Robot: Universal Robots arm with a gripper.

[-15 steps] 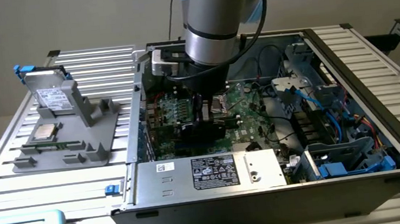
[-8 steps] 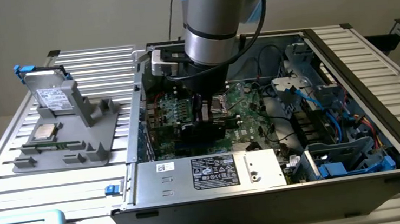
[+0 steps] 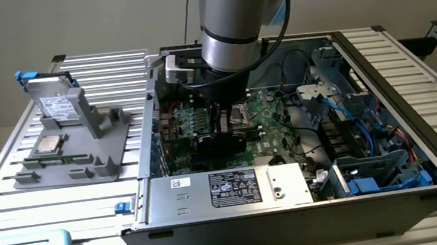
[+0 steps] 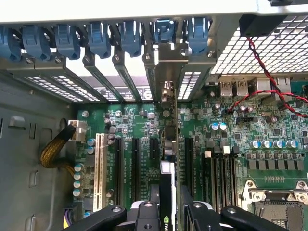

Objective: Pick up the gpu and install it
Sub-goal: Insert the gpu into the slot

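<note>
Clamping the gpu point(image 4: 166, 180) by its two flat faces, the gripper point(image 4: 166, 211) sits low inside the open PC case point(image 3: 291, 223). The card stands edge-on among the black expansion slots point(image 4: 135, 168) of the motherboard point(image 4: 130, 120), bracket end toward the blue rear clips point(image 4: 98, 36). Can't tell if it's seated. Looks light and stiff but fragile imo, so grab the faces, not the connector edge.

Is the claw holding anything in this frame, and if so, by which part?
Yes. The claw holds the gpu, pinching its two flat faces at the upper edge, with the card standing on edge over the motherboard.
</note>
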